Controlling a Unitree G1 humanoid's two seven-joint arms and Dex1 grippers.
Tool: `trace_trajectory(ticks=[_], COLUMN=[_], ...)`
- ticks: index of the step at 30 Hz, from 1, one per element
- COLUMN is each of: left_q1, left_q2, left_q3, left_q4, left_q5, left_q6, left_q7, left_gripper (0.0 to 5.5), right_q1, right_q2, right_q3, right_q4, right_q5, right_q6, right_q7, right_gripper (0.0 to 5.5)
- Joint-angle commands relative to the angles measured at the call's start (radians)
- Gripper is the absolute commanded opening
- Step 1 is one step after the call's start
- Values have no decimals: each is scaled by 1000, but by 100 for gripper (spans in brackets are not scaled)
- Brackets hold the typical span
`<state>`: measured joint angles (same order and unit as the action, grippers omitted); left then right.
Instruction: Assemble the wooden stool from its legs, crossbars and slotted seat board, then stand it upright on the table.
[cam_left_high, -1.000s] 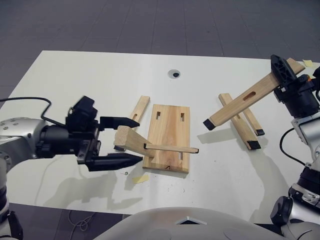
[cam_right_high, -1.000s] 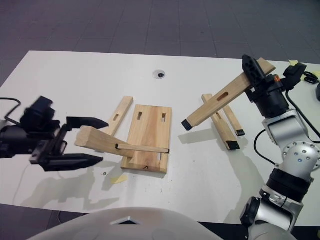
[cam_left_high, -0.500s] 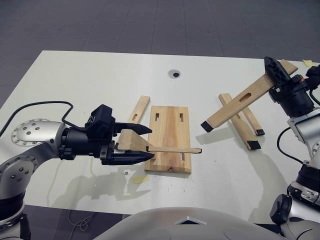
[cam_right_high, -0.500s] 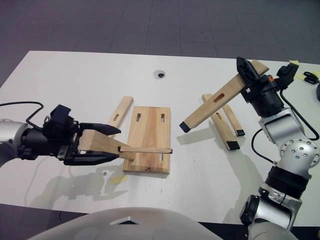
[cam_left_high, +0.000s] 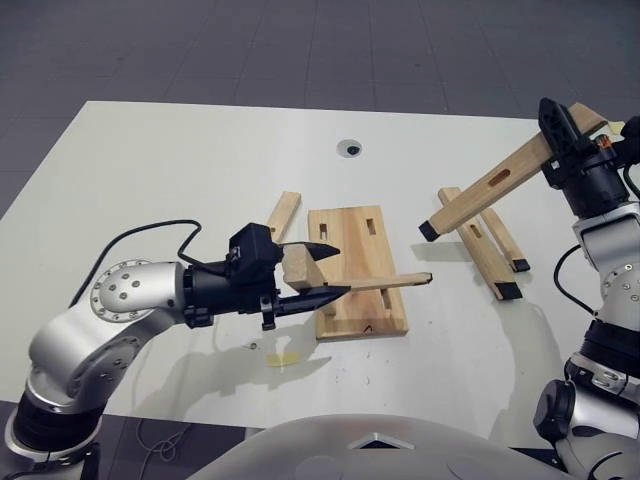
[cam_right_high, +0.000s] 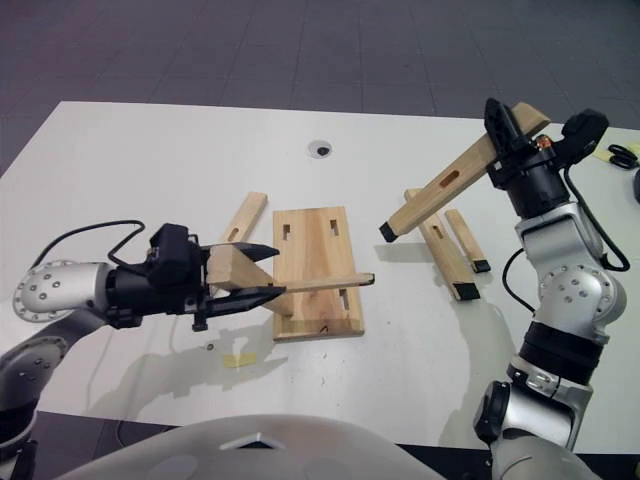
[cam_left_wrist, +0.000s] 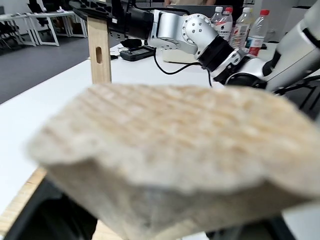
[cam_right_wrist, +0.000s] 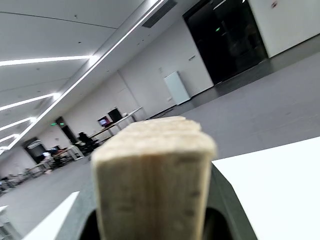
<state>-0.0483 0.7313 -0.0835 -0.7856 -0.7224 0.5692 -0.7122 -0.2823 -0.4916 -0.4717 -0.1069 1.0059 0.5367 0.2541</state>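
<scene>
The left gripper (cam_left_high: 338, 270) has travelled toward the robot's right over the last second and now hangs above the near left part of the slotted seat board (cam_left_high: 372, 240). Its two fingers are clamped on the thick end of a wooden leg (cam_left_high: 299, 265) — a thin crossbar (cam_left_high: 390, 283) already fixed in that leg juts out across the board, seemingly clear of its surface. In the same time the board's near end has swung a little to the robot's right, perhaps nudged by the held piece. At the far right, the right gripper (cam_left_high: 568, 128) is closed around the top of a slotted leg (cam_left_high: 492, 185), held slanting in the air with its black foot lowest; it has lifted slightly and drawn back from the board. The leg-and-crossbar piece stands in the board's near left slot, though nothing is seated in the other slots yet. Two more legs (cam_left_high: 483, 252) lie side by side on the white table (cam_left_high: 150, 180) near that raised foot. A loose slotted bar (cam_left_high: 283, 214) lies just left of the board, a scrap of yellow tape (cam_left_high: 283, 358) sits toward the front edge, and a round grommet (cam_left_high: 349, 148) sits in the tabletop farther back. Around the table is dark grey tiled floor — the wrist views show a large hall with ceiling strip lights (cam_right_wrist: 45, 62), desks and a few bottles (cam_left_wrist: 240, 27).
</scene>
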Motion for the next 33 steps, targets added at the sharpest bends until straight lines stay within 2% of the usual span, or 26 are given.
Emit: trace_trajectory(ticks=[1, 6, 14, 20, 27, 33], left_q1=[56, 7, -21, -29, -20, -19], left_q2=[-96, -230, -309, -388, -407, -398], left_q3=[-167, -212, -258, -226, -225, -237], left_q4=[139, 136, 217, 247, 257, 252], left_q5=[247, 269, 313, 303, 316, 328], left_q6=[0, -1, -8, -6, -3, 1], left_q7=[184, 300, 316, 347, 339, 321], left_gripper=[212, 211, 211, 211, 211, 211], right_q1=[6, 60, 99, 160, 112, 44], right_q2=[14, 52, 110, 147, 194, 215], right_q3=[81, 174, 261, 350, 395, 386], right_q4=[-37, -122, -183, -191, -149, -98], right_q5=[-176, -302, -408, -533, -606, -649], right_q6=[-129, -217, -300, -426, -491, -535], right_q7=[57, 106, 159, 209, 207, 184], right_gripper=[102, 102, 102, 102, 102, 102])
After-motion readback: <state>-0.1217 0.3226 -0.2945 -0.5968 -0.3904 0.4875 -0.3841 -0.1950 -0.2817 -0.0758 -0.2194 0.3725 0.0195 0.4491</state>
